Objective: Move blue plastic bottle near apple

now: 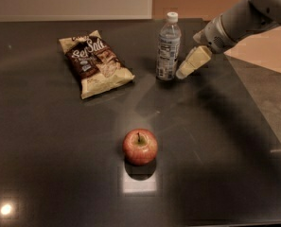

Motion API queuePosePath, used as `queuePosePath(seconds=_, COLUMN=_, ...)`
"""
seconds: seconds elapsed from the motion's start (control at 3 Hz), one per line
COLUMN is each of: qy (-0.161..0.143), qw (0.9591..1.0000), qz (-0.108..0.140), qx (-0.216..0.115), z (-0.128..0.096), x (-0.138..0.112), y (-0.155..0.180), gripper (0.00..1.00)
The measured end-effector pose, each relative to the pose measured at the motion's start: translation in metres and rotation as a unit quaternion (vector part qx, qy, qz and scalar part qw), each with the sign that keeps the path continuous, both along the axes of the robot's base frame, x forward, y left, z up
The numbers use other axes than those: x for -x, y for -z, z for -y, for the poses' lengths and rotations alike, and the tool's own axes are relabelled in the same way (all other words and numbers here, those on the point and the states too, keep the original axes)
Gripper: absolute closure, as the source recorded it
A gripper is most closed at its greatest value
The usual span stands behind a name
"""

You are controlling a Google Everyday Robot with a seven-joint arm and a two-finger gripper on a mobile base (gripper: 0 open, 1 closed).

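Observation:
The blue plastic bottle (168, 47) stands upright at the back middle of the dark table (59, 150), with a white cap and a pale label. The red apple (140, 146) sits nearer the front, well apart from the bottle. My gripper (183, 72) reaches in from the upper right, its pale fingers (193, 61) angled down-left, with the tips just right of the bottle's base. It holds nothing.
A chip bag (96, 62) lies flat to the left of the bottle. The table's right edge (253, 103) runs diagonally, with grey floor beyond. A bright light reflection (5, 209) shows at the front left.

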State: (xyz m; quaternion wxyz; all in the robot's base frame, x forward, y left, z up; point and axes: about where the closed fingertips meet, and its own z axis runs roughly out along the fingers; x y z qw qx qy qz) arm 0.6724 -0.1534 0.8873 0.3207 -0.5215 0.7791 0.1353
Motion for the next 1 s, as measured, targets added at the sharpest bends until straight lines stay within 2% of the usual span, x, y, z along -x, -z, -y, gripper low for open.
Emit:
queuePosePath(seconds=0.33, qy=-0.007, qw=0.9996, qz=0.003, qx=-0.029, z=-0.022, x=-0.008, y=0.003, gripper=0.00)
queuePosePath(seconds=0.67, qy=-0.010, qw=0.9986, qz=0.009, qx=-0.051, z=-0.034, x=-0.018, y=-0.003, gripper=0.00)
queuePosePath(seconds=1.0, qy=-0.016, qw=0.9973, qz=0.004, qx=-0.072, z=-0.044, x=-0.023, y=-0.007, gripper=0.18)
